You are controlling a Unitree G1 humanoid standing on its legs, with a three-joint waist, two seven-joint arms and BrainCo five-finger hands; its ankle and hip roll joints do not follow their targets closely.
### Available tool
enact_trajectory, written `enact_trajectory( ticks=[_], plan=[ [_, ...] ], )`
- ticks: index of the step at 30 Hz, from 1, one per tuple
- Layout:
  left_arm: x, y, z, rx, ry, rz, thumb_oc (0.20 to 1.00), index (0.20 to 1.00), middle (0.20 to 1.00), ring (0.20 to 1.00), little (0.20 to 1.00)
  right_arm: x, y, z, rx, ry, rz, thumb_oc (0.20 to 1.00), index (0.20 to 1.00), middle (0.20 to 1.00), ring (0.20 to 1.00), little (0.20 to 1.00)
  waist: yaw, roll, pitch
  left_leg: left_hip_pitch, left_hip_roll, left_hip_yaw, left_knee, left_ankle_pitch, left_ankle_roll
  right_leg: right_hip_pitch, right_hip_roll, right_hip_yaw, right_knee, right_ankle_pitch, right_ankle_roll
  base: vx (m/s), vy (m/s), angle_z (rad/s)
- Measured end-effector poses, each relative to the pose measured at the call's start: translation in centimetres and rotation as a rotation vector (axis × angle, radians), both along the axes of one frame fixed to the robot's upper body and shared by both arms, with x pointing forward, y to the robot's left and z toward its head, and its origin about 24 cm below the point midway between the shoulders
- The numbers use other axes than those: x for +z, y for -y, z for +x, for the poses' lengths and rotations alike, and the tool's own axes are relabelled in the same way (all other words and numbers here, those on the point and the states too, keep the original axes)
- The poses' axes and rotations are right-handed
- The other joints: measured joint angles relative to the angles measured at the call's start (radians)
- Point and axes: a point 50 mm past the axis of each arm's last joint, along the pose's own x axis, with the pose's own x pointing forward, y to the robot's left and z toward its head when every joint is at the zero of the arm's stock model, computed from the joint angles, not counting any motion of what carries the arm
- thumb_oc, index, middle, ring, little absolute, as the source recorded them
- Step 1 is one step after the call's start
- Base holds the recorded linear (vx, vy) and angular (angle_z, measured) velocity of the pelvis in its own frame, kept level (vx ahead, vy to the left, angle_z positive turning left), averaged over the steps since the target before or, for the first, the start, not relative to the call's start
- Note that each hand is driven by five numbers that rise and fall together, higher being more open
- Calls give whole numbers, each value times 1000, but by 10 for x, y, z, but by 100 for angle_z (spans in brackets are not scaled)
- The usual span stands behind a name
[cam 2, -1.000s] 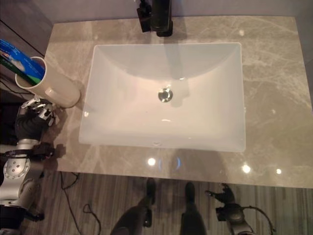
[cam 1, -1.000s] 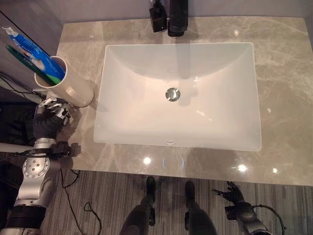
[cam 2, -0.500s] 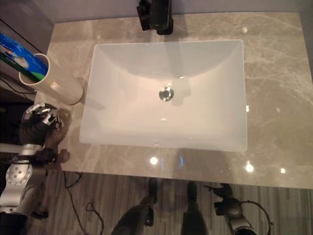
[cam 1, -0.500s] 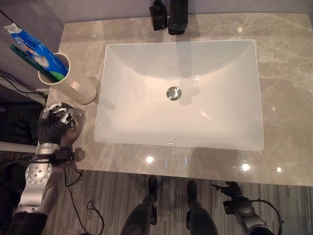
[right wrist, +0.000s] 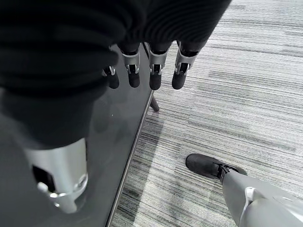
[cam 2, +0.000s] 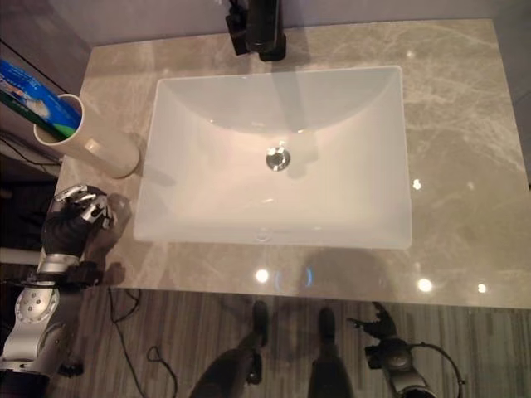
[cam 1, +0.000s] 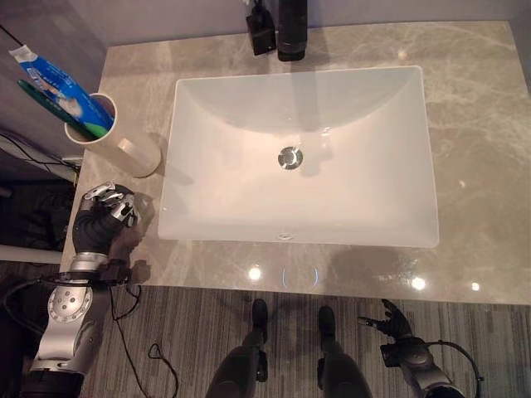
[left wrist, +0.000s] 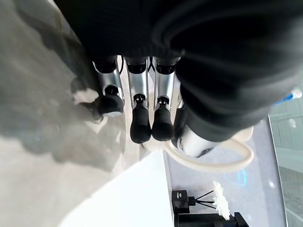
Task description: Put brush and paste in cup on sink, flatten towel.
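My left hand [cam 1: 101, 217] hangs over the left front corner of the grey marbled stone counter [cam 1: 489, 124], just clear of the cream cylindrical cup [cam 1: 116, 137]. Its fingers [left wrist: 140, 124] are curled loosely downward and they hold nothing (in the left wrist view the dark tips point at bare counter, with the cup's handle past them).

The cup stands on the counter beside the left edge of the white rectangular basin [cam 1: 299, 157], touching neither the basin nor my hand. Inside it lean the blue and white toothpaste tube [cam 1: 58, 79] and the green toothbrush [cam 1: 51, 98], both slanting out towards the far left, the brush lying under the tube.

At the back of the counter, behind the basin, rises the black tap [cam 1: 292, 29], with a small black bottle [cam 1: 260, 31] just beside it on its left. The round metal drain [cam 1: 289, 157] sits in the middle of the basin.

My right hand [cam 1: 397, 327] hangs low at my right side, below the counter's front edge and above the striped grey carpet [right wrist: 246, 94]. Its fingers [right wrist: 154, 71] are relaxed and slightly bent, and it holds nothing.
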Motion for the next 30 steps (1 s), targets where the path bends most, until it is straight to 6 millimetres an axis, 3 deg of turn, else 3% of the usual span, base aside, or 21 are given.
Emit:
enact_trajectory(
  ticks=[13,21,26,30],
  plan=[
    [23,-24,23,159,48,53,200,200,200,200,200,-1,2,-3,-5,-11,-5,1000,1000,1000,1000,1000,-9,2,-2,-32,9,19,0,3,-1,-41,9,21,0,12,0,13,-5,-4],
    [62,-44,41,253,134,95,200,200,200,200,200,-3,-3,-2,19,-18,-3,1000,1000,1000,1000,1000,-28,-34,16,-66,17,19,0,13,-7,-76,17,22,0,22,-7,0,0,0],
    [79,-41,43,243,196,102,200,200,200,200,200,-2,-6,1,26,-1,4,1000,1000,1000,1000,1000,-40,-51,24,-86,18,26,0,14,-6,-99,17,29,0,27,-7,5,1,-2],
    [80,-34,39,211,209,109,200,200,200,200,200,-2,-9,1,36,0,8,1000,1000,1000,1000,1000,-39,-59,29,-82,18,40,0,13,-6,-100,18,39,0,27,-7,13,0,-6]
  ],
)
